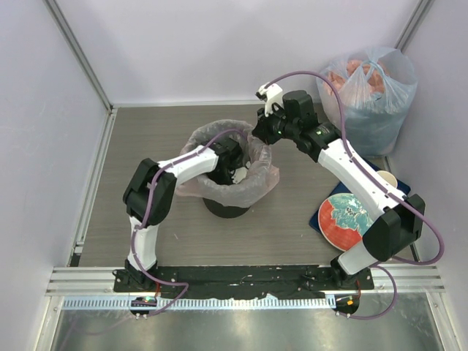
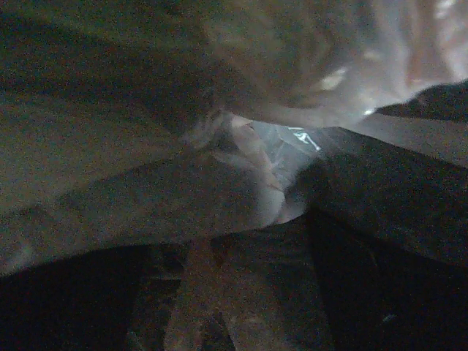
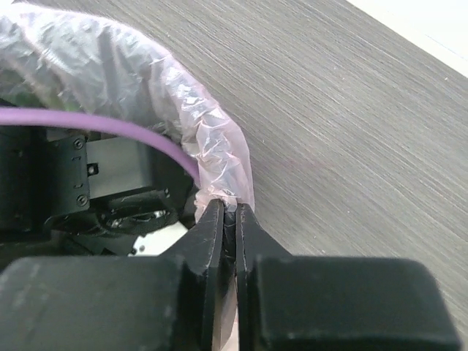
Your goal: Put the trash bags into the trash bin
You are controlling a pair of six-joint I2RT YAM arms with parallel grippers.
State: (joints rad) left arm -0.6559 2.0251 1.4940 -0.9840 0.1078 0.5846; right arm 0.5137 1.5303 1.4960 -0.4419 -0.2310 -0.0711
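Pink film is lining the bin (image 1: 228, 210). The bag (image 1: 257, 181) is sitting in the black bin in the middle of the table (image 1: 146, 131). Its mouth is folding out over the rim and hanging down the outside as a crinkled skirt. The bin is standing upright, with its dark base showing below the film.

The right gripper (image 1: 262, 131) is reaching to the far right part of the rim. In the right wrist view its jaws are pressing almost together on a fold of the bag's edge, pinching the thin film between the two black fingertips (image 3: 212, 223). Beside them a purple cable (image 3: 110, 126) is running across the bin's mouth, over the left arm (image 3: 66, 183).

The left gripper (image 1: 234, 167) is dipping into the bin from the near left, inside the bag. Its own camera is showing only dim, creased film close around the lens and dark shapes below. Its jaws are spread wide.

A bulging clear sack (image 1: 369, 88) is sitting in the far right corner, well apart from the bin. A red and teal plate (image 1: 345, 221) is lying beside the right arm (image 1: 365, 183), with a pale cup (image 1: 385, 179) just beyond it.
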